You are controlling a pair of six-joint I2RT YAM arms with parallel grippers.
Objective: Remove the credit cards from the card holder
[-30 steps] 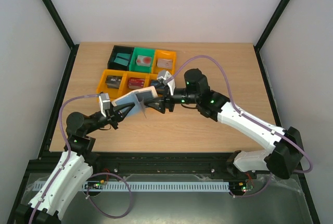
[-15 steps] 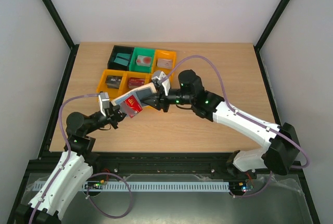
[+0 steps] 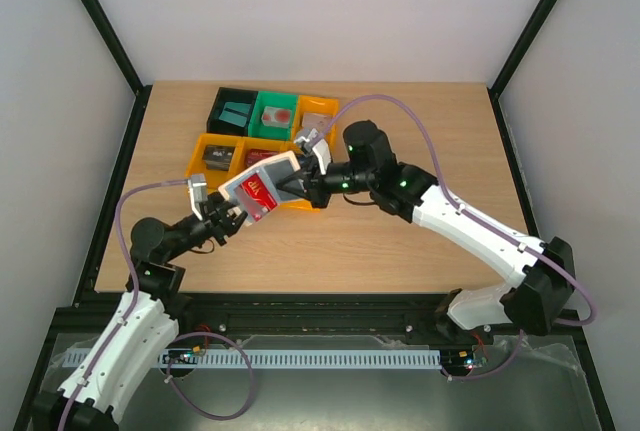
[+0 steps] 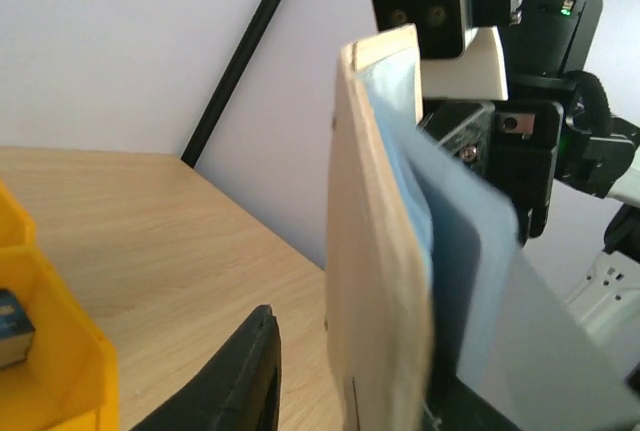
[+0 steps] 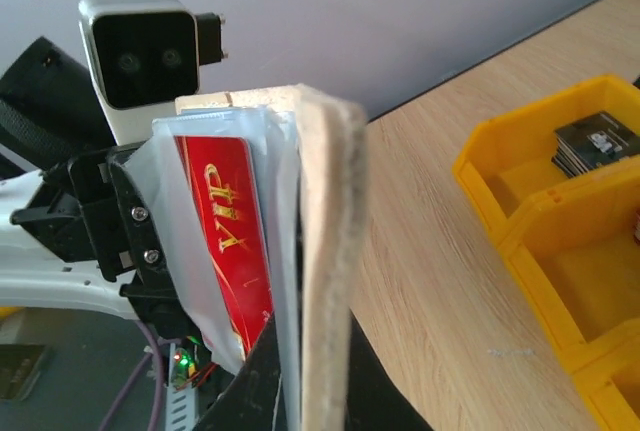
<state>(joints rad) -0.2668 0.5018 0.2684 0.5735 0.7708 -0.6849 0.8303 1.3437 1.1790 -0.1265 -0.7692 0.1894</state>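
1. Our right gripper (image 3: 296,181) clamps the tan-beige folding card holder (image 3: 268,165), aloft above the table (image 3: 420,131).
2. Our left gripper (image 3: 228,213) stands slightly parted, gripping nothing.
3. Its red plastic credit card (image 3: 257,191) is not yet out.

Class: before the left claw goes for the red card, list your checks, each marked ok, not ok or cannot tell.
1. Right claw shut on the card holder: ok.
2. Red card face exposed: ok.
3. Left claw: its visible finger stands apart from the holder: ok.
4. More cards behind the red one: cannot tell.
5. Holder held clear of the yellow bin: ok.
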